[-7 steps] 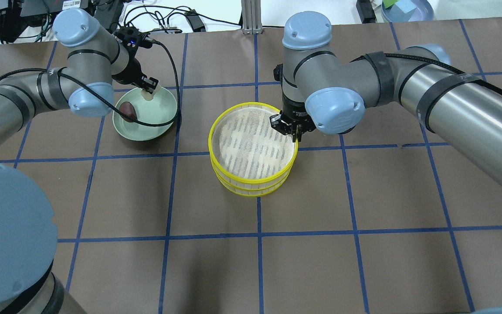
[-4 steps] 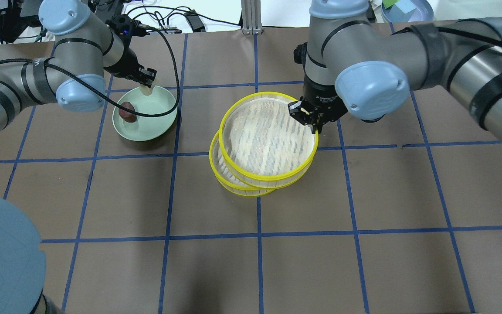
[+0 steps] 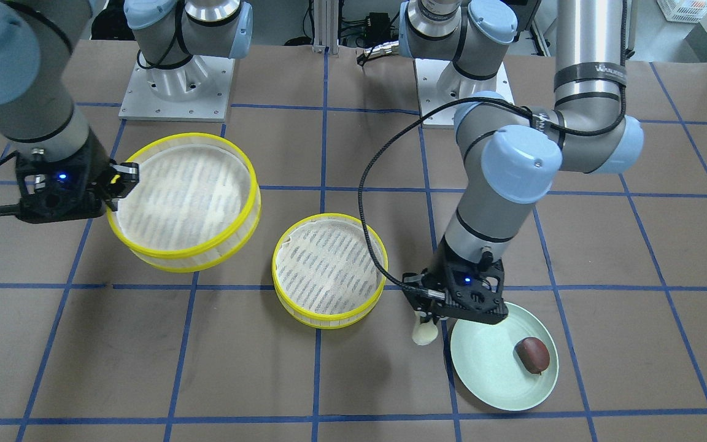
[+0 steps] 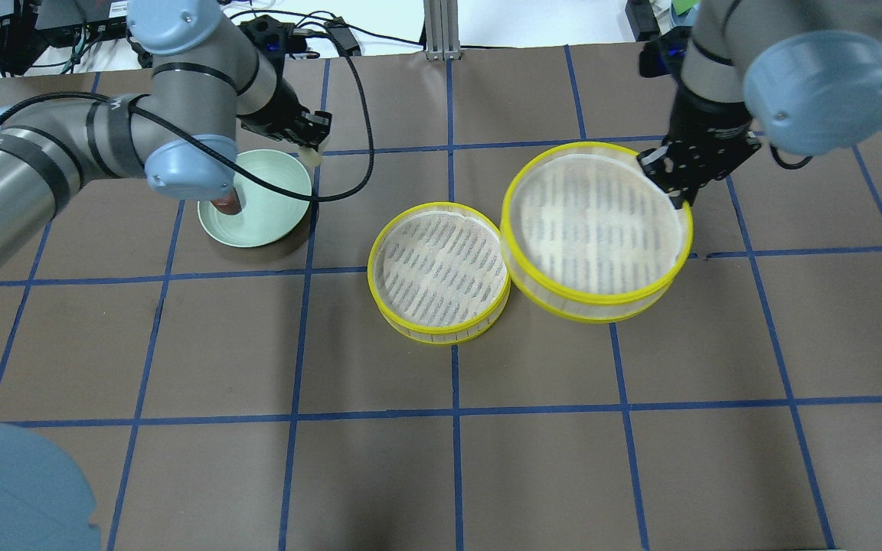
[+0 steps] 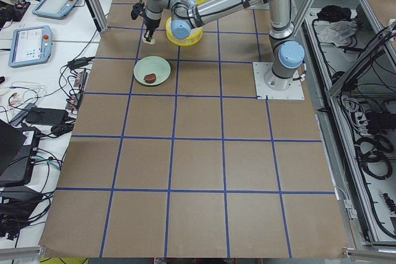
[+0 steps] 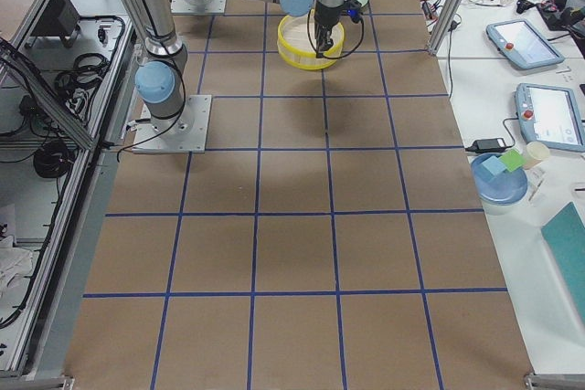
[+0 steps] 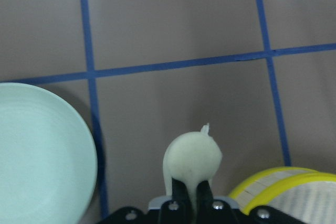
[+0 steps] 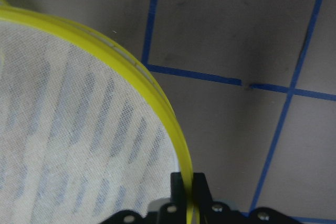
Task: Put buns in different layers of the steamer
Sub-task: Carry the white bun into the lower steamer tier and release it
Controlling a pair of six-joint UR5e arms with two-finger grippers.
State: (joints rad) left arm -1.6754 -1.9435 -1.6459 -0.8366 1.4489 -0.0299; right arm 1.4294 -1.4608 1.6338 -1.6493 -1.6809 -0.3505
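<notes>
My left gripper (image 3: pixel 427 320) is shut on the pale cream bun (image 3: pixel 424 334) and holds it above the table between the pale green plate (image 3: pixel 488 374) and the lower steamer tray (image 3: pixel 328 270). The wrist view shows the bun (image 7: pixel 192 157) pinched between the fingers. The dark reddish-brown bun (image 3: pixel 533 355) lies on the plate; from overhead it (image 4: pixel 228 203) is partly hidden by my left arm. My right gripper (image 4: pixel 674 184) is shut on the yellow rim of the upper steamer tray (image 4: pixel 594 229) and holds it raised, to the right of the lower tray (image 4: pixel 437 272). Both trays are empty.
The brown table paper carries a blue tape grid. The plate (image 4: pixel 269 210) sits left of the lower tray. Cables and equipment lie beyond the table's far edge (image 4: pixel 334 34). A black cable (image 3: pixel 384 153) loops from my left wrist over the table.
My right gripper lifted the upper tray off the stack and carried it right. My left gripper raised the cream bun off the plate and moved it right, past the plate's rim.
</notes>
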